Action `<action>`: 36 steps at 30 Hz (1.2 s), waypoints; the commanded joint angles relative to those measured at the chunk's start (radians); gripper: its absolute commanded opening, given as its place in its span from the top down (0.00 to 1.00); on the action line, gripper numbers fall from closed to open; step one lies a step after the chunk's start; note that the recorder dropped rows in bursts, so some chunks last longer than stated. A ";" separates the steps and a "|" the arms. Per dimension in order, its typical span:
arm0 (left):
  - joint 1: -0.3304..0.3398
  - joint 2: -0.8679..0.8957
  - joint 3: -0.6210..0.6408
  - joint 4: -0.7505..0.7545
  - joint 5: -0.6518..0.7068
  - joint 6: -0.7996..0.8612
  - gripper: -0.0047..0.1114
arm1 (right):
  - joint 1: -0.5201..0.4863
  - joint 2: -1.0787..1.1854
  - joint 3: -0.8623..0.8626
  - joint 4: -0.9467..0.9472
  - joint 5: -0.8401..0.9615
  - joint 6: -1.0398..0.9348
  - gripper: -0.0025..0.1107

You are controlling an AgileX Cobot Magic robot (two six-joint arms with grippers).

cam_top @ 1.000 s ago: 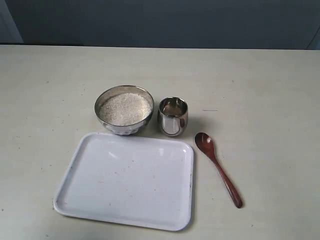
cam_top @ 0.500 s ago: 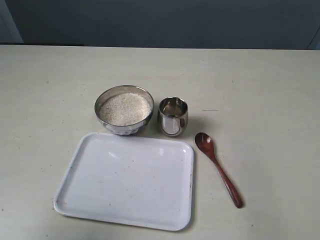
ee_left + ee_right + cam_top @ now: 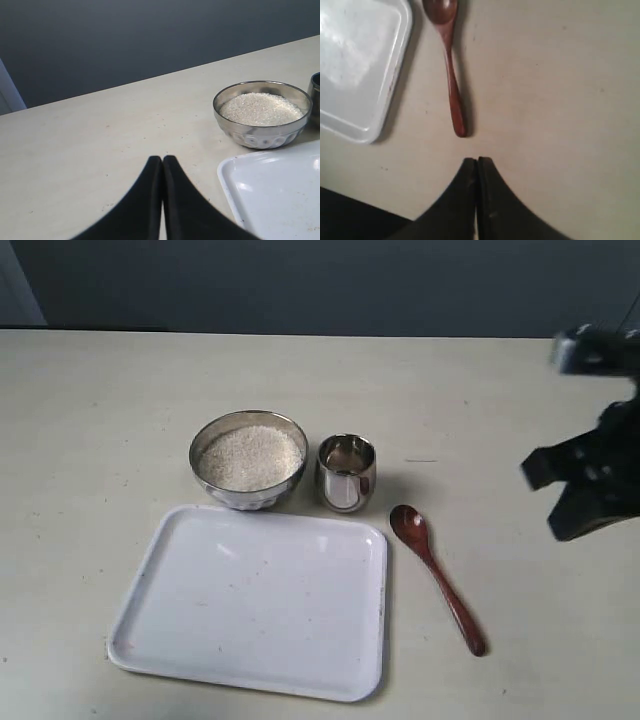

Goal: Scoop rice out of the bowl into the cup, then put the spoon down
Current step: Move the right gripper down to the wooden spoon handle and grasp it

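Observation:
The steel bowl point(image 3: 248, 460) holds off-white rice point(image 3: 250, 457) and stands beside the small steel cup point(image 3: 346, 472). The dark wooden spoon point(image 3: 436, 576) lies on the table right of the tray, its oval bowl toward the cup. My right arm point(image 3: 592, 470) hangs blurred at the right edge, above the table and apart from the spoon. In the right wrist view the right gripper point(image 3: 477, 160) is shut and empty, just short of the spoon point(image 3: 451, 75) handle's end. The left gripper point(image 3: 162, 158) is shut and empty, away from the bowl point(image 3: 262, 114) with its rice point(image 3: 261, 108).
A white rectangular tray point(image 3: 255, 598) lies in front of the bowl and cup, with the spoon along its right side. Its corner shows in both wrist views as the tray point(image 3: 272, 195) and the tray point(image 3: 357, 65). A dark wall runs behind the table.
My right arm has come into the exterior view at the right edge; it was absent before. Bowl, cup, spoon and tray have not moved.

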 commanded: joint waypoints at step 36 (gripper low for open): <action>-0.005 -0.004 -0.002 -0.007 -0.013 -0.005 0.96 | 0.372 0.449 -0.008 -0.258 -0.284 0.138 0.54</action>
